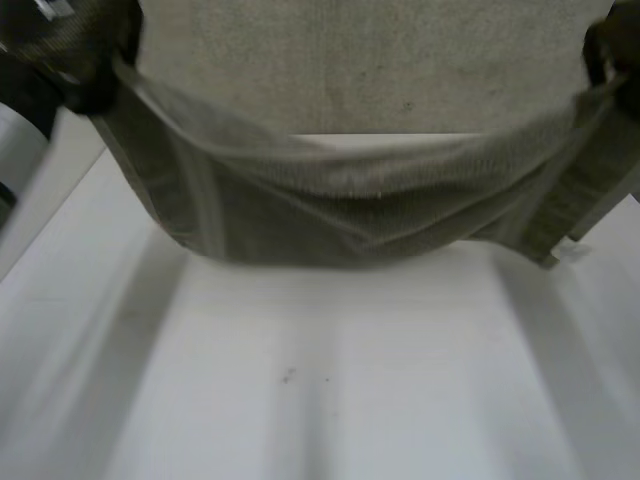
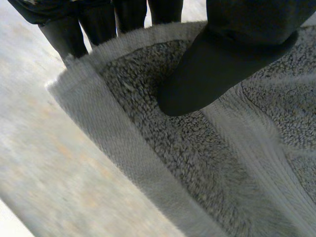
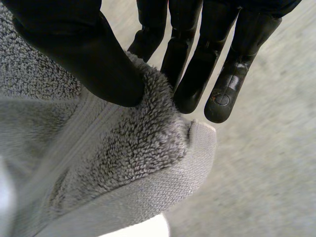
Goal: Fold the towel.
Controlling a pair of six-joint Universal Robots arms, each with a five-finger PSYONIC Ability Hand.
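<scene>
You have the towel [image 1: 340, 205] up off the white counter [image 1: 330, 380], strung between both hands in the head view. It sags in a shallow curve across its middle, and its lowest fold hangs low over the counter. Your left hand [image 1: 92, 80] sits high at the towel's upper left corner and your right hand [image 1: 612, 50] high at the upper right corner, the two well apart.

In the left wrist view your left hand pinches the cloth. The thumb lies flat across the looped face near the corner, while the fingers [image 2: 98, 24] run fairly straight behind the hemmed edge. In the right wrist view your right hand pinches too. Its thumb presses into the pile on one side, and the fingers [image 3: 197, 69] lie straight and close together on the other, their tips reaching past the towel's edge.

The towel is grey-beige terry with a thick looped pile. A flat woven band runs along the hem, and a ribbed stripe is set in from it. The corner at your right hand is squared, and the cloth there bends over under the thumb. Both hands are smooth matte black with rounded fingertips
</scene>
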